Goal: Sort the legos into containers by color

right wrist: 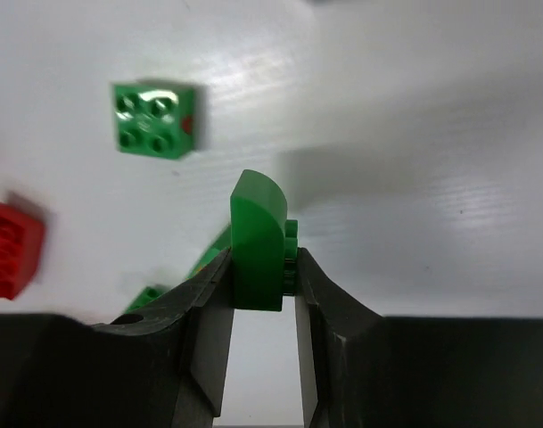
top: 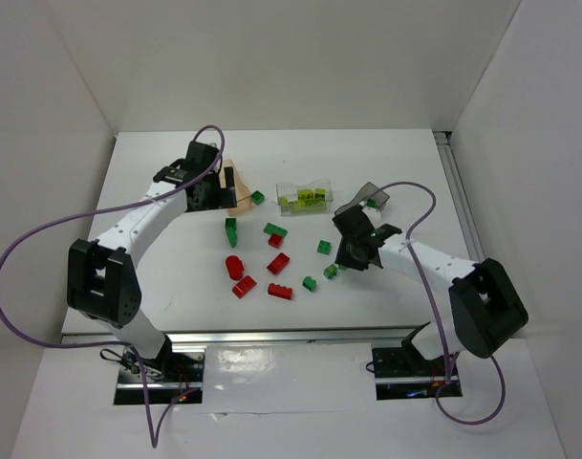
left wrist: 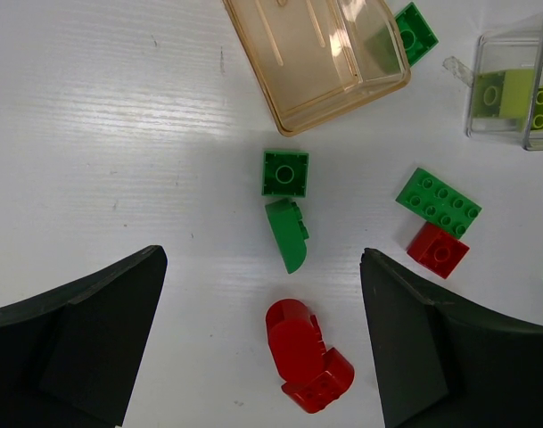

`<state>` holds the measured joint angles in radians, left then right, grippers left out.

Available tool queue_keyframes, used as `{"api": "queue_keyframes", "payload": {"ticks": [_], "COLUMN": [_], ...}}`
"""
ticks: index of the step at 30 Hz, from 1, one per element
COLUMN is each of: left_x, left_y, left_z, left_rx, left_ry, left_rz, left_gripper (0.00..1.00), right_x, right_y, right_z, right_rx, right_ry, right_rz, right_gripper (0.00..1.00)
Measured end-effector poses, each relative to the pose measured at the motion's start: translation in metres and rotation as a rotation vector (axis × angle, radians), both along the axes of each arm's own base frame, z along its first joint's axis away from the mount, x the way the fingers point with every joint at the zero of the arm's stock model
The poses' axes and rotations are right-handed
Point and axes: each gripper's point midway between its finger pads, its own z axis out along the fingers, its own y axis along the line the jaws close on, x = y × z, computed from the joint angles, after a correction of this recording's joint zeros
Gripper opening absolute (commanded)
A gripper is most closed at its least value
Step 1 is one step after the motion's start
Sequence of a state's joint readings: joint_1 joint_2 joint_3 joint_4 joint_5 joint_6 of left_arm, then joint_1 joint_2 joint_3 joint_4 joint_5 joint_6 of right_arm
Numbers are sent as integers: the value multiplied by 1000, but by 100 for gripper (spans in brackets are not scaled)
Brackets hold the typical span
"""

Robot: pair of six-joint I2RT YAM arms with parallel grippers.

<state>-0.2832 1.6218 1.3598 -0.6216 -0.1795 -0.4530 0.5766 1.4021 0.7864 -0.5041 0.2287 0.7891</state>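
So, the right gripper (right wrist: 258, 283) has its jaws pinched tight on a dark green plastic brick with a rounded top (right wrist: 256, 234), held on edge just above the white table (right wrist: 414, 134). In its wrist view, a dark green square four-stud brick (right wrist: 155, 119) lies at about 11 o'clock from the held one, and a red brick (right wrist: 8, 245) pokes in at 9 o'clock, cut off by the frame edge. From the top camera, that gripper sits at roughly 7 o'clock from the smoky dark grey translucent box (top: 367, 196).

The left gripper (left wrist: 262, 259) is spread wide with nothing between its jaws, hanging over loose pieces. Straight ahead at 12 o'clock is the peach-orange translucent plastic box (left wrist: 316, 53). A dark green brick (left wrist: 415, 34) peeks out at its 3 o'clock corner, and I can't tell if it's touching or partly under. Between the box and the jaws there's a small dark green square brick (left wrist: 285, 173), with a dark green curved brick (left wrist: 287, 234) right at its 6 o'clock. A red rounded piece (left wrist: 307, 361) lies further down the same line.

Over at 2 o'clock, the clear colourless plastic box (left wrist: 512, 120) holds yellow-green bricks (left wrist: 521, 89). At 3 o'clock, a dark green eight-stud plate (left wrist: 438, 201) has a red square brick (left wrist: 439, 250) touching its lower edge.

In the top view, more red bricks (top: 278, 263) sit scattered at 6 o'clock from the clear box.
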Motion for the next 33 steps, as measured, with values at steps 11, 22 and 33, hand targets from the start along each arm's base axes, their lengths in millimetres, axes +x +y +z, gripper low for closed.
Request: {"api": "queue_keyframes", "payload": {"ticks": [11,22,33], "left_x": [3,5,13], "left_y": [-1,-2,-5], "left_z": [-4,1,12], "left_rx": [2,-2,-11], "left_ry": [10,0,-26], "left_rz": [-2,-3,-8], "left_gripper": [99,99,99], "right_x": [90,151,66], "right_y": [-22,-47,-6], "right_z": [88,54,84], "right_rx": [-48,-161,-39], "right_ry": [-254,-210,-275], "right_rz": [-93,-92,50], "right_gripper": [31,70,91]}}
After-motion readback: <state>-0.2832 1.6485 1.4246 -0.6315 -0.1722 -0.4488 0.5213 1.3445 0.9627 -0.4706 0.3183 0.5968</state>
